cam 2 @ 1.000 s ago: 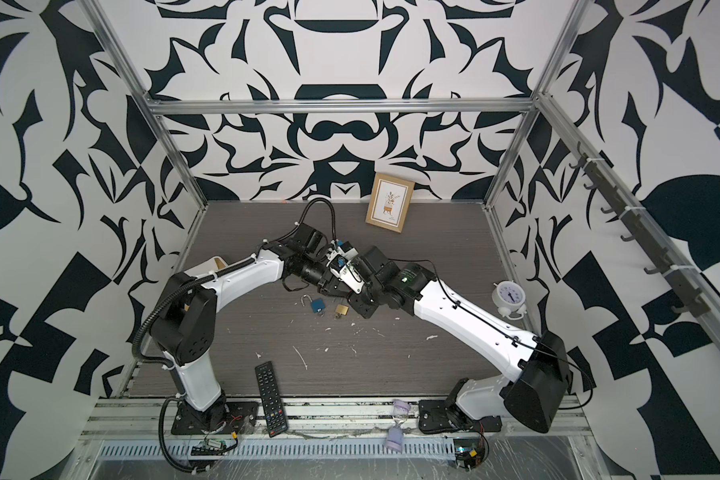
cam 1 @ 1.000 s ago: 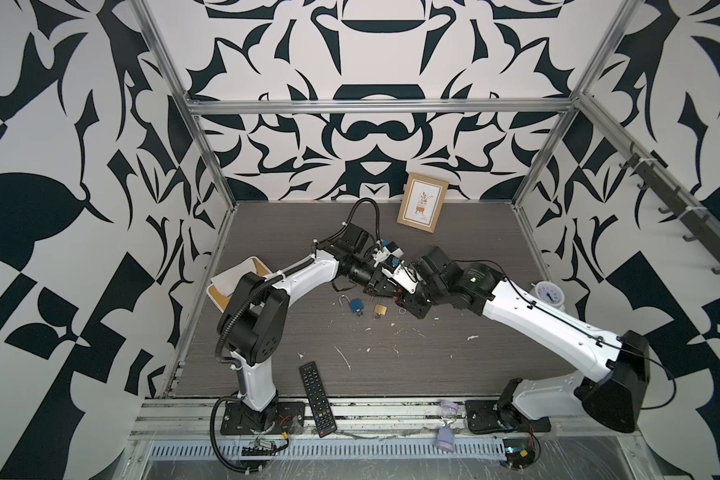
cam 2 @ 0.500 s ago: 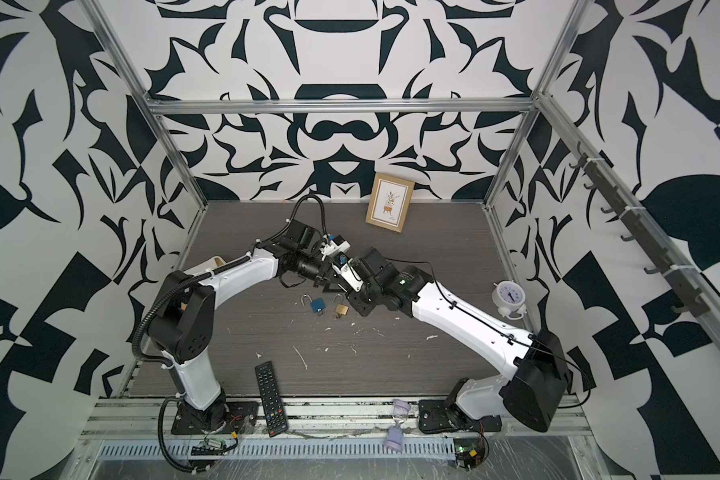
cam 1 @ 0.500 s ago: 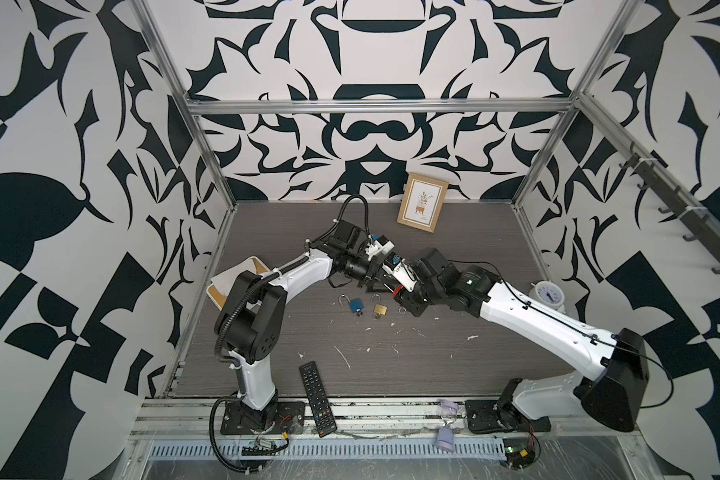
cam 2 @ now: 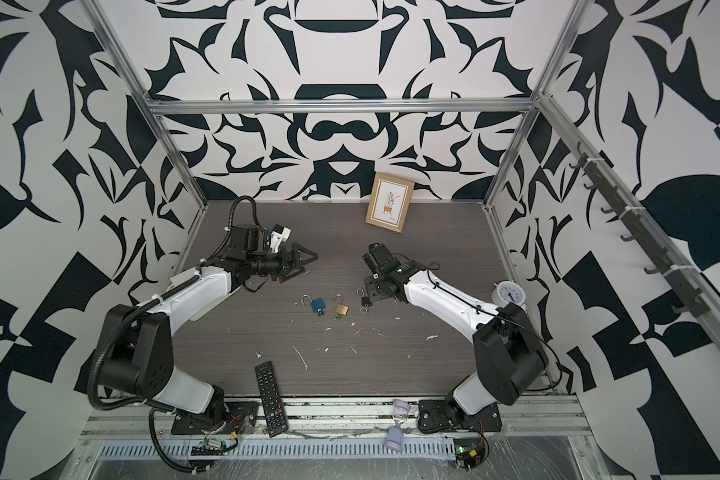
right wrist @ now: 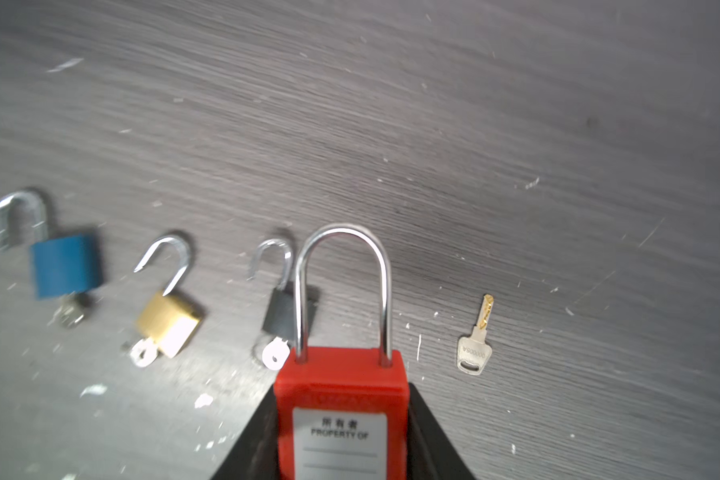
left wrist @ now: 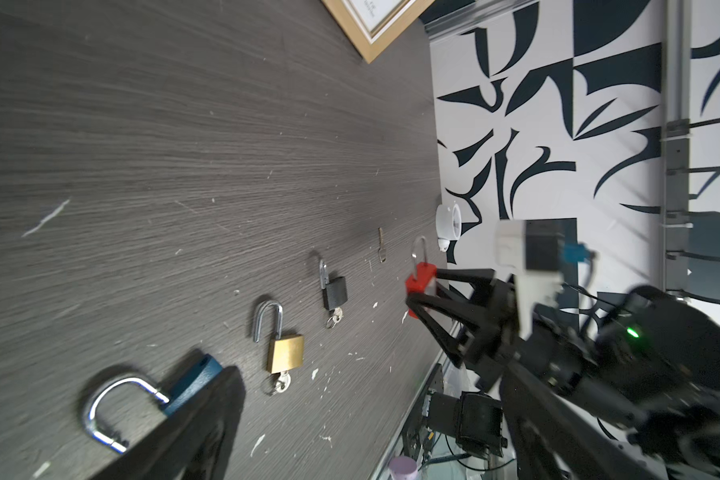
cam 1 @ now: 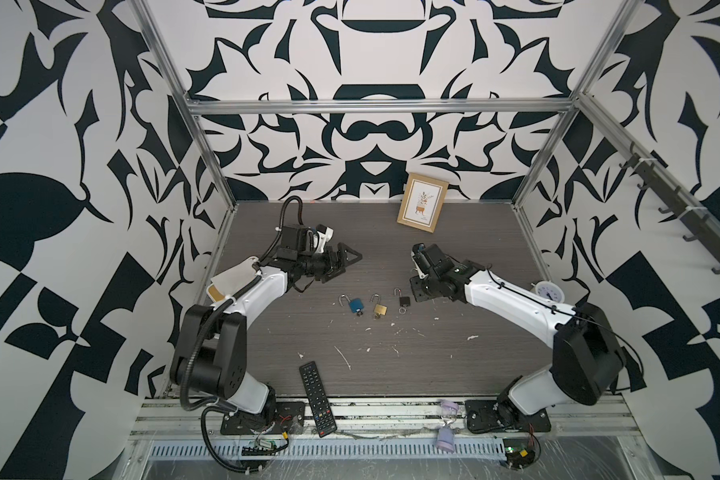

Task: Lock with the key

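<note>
The right hand (left wrist: 421,291) pinches the body of a red plastic padlock with a steel shackle (right wrist: 341,399), holding it just above the dark wood-grain bench (cam 1: 474,249). Both shackle legs appear seated in the body. Its small silver key with a brass-coloured blade (right wrist: 476,340) lies flat and loose on the bench, near the red padlock and in no hand. The left hand (cam 1: 348,266) is spread wide and empty, raised well apart from the key, on the far side of a row of three open padlocks: a blue one (cam 1: 355,304), a brass one (cam 1: 380,308) and a small black one (cam 1: 404,301), each with a key at its base. The main risk is the pick-up: a thin key lying flat gives fingertips little edge, so it may skid or spin away. A reach across the row could also knock the black padlock. The red padlock's keyhole is hidden, so a slightly tilted key may jam or twist the padlock in its grip.
</note>
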Motion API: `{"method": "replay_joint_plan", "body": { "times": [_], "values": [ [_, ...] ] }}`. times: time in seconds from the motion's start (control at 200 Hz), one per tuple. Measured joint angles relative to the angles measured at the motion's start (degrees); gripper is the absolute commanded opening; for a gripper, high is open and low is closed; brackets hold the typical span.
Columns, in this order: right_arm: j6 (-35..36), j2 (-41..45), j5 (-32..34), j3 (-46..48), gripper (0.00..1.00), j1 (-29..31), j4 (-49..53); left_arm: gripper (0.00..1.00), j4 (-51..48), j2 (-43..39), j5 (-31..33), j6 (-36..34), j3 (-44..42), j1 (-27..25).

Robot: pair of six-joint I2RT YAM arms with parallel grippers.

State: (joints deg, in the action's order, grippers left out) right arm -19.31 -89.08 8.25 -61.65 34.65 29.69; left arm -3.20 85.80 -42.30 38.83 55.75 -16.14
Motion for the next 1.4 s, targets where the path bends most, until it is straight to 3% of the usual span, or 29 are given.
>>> {"method": "replay_joint_plan", "body": {
  "times": [0.38,1.065,1.225,1.265,1.4],
  "values": [
    [-3.3,-10.3,-1.1,-2.1,0.00,-5.7,-3.0,0.99,0.9,-2.2,0.3,-1.4,-1.4,0.0],
    [-1.6,-10.7,-5.1,3.5,0.00,-9.7,-6.1,0.99,3.5,-0.9,-2.0,-1.3,-1.4,-0.4],
    [-1.7,-10.7,-5.0,3.8,0.24,-10.3,-6.5,0.99,3.7,-0.9,-2.1,-1.3,-1.4,-0.9],
    [-1.7,-10.7,-5.0,3.8,0.34,-10.5,-6.5,0.99,3.7,-0.8,-2.1,-1.3,-1.4,-1.0],
    [-1.8,-10.6,-5.1,4.1,0.50,-10.6,-6.7,0.99,4.1,0.0,-2.1,-1.3,-1.4,-1.8]
  ]
}}
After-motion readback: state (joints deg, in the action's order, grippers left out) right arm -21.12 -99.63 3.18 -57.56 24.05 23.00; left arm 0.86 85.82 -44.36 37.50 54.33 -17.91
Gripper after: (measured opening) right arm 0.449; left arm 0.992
